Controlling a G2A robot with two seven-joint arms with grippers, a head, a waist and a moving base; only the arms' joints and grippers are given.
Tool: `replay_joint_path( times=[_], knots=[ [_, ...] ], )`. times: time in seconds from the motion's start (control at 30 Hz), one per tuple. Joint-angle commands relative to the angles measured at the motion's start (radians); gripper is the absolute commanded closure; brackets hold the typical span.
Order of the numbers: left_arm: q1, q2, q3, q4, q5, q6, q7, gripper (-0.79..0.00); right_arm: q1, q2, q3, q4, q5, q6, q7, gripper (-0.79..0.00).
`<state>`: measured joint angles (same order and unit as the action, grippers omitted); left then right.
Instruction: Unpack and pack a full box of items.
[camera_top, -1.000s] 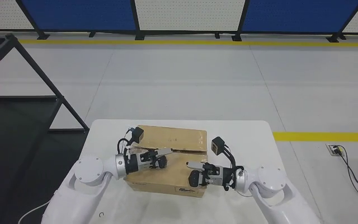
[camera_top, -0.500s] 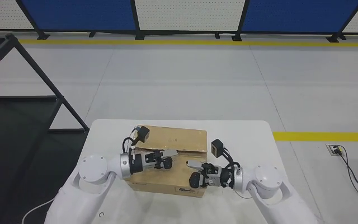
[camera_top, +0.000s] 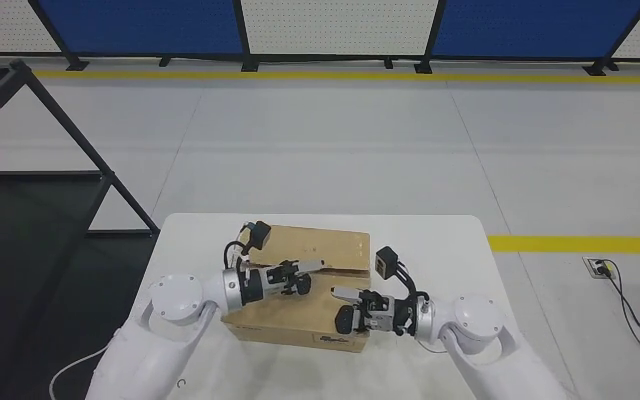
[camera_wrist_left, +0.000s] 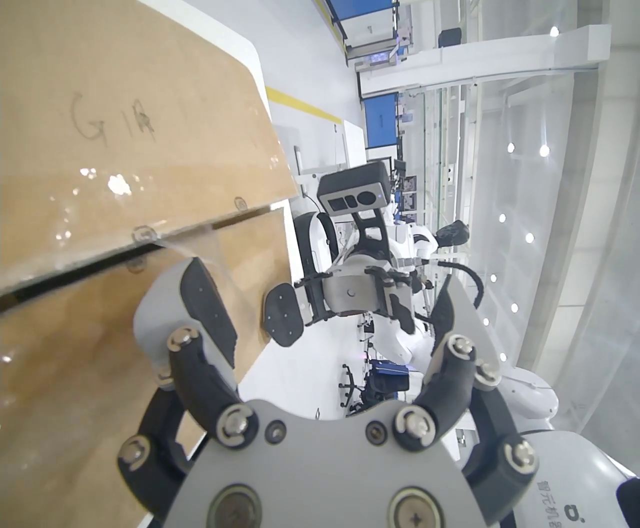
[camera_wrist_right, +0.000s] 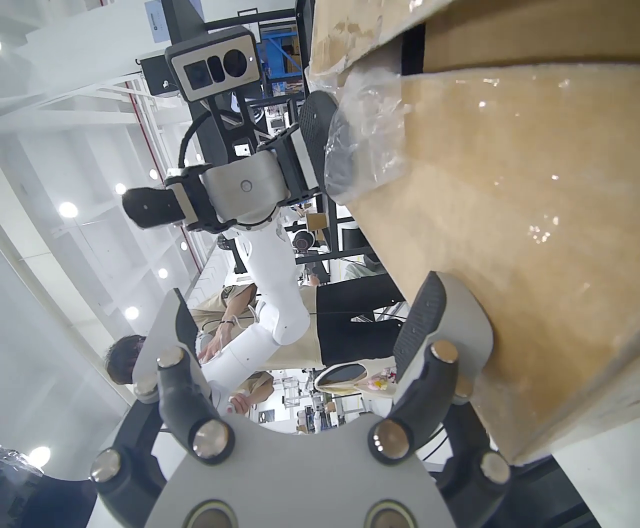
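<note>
Left end effector (camera_top: 303, 277) and right end effector (camera_top: 342, 307) at the closed box (camera_top: 310, 243) — fingers of both spread apart.
The cardboard box sat on the white table (camera_top: 430, 240) with its flaps shut along a centre seam (camera_wrist_left: 150, 240). The left end effector was over that seam, one pad (camera_wrist_left: 207, 305) against the near flap. The right end effector was at the box's near right edge, holding nothing. Crumpled clear tape (camera_wrist_right: 370, 145) clung at the seam's end.
</note>
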<state>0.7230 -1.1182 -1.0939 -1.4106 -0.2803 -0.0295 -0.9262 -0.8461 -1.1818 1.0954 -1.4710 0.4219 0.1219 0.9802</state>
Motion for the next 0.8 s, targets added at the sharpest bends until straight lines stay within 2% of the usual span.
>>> replay_joint_path(
  times=[0.0, 0.2, 0.77],
  knots=[
    [-0.010, -0.005, 0.016, 0.010, -0.002, 0.003, 0.010, -0.785, -0.008, 0.002, 0.007, -0.009, -0.001, -0.004, 0.000, -0.785],
    [-0.035, -0.016, 0.044, 0.030, -0.022, -0.011, -0.001, -0.785, -0.043, 0.013, 0.039, -0.030, -0.015, 0.002, 0.001, -0.785],
    [-0.043, -0.021, 0.048, 0.028, -0.045, -0.043, -0.060, -0.785, -0.083, 0.029, 0.071, -0.055, -0.012, 0.040, 0.026, -0.785]
  ],
)
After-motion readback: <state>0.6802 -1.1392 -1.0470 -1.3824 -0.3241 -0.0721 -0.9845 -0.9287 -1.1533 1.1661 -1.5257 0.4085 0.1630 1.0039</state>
